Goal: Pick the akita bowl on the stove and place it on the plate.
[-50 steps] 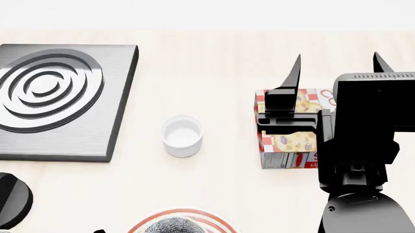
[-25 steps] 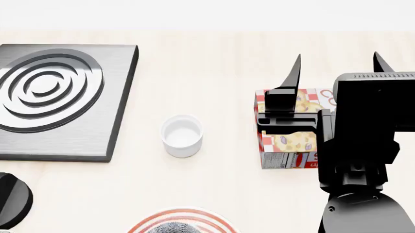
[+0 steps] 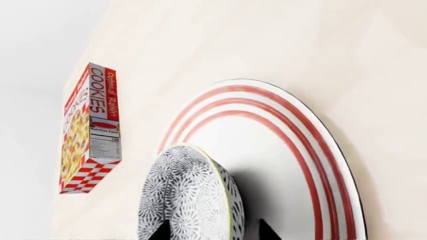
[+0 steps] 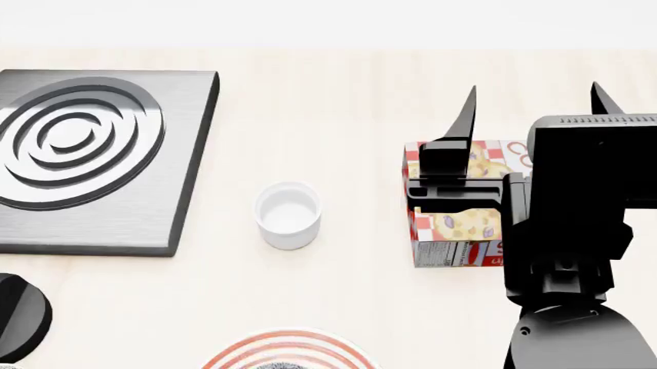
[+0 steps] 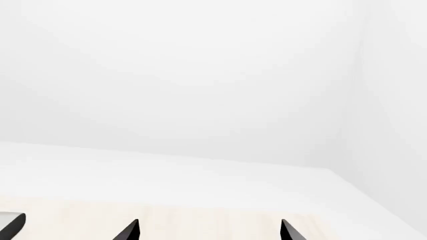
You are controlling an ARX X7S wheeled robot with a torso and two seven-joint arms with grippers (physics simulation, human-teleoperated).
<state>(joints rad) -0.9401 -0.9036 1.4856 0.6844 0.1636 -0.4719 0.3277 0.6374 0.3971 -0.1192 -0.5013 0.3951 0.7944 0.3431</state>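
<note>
Placement looked finished: we saw the speckled grey-black akita bowl (image 3: 190, 195) sitting on the red-ringed white plate (image 3: 313, 165), left gripper (image 3: 212, 231) fingertips spread astride its rim; next we judged a retreat was due, while the right gripper (image 4: 534, 104) hung wide and empty.

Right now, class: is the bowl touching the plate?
Touching. The left wrist view shows the bowl resting on the plate, its shadow meeting its base with no gap.

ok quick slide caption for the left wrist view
Speckled akita bowl on the red-ringed plate, between the left gripper's fingertips, cookie box beyond.
</note>
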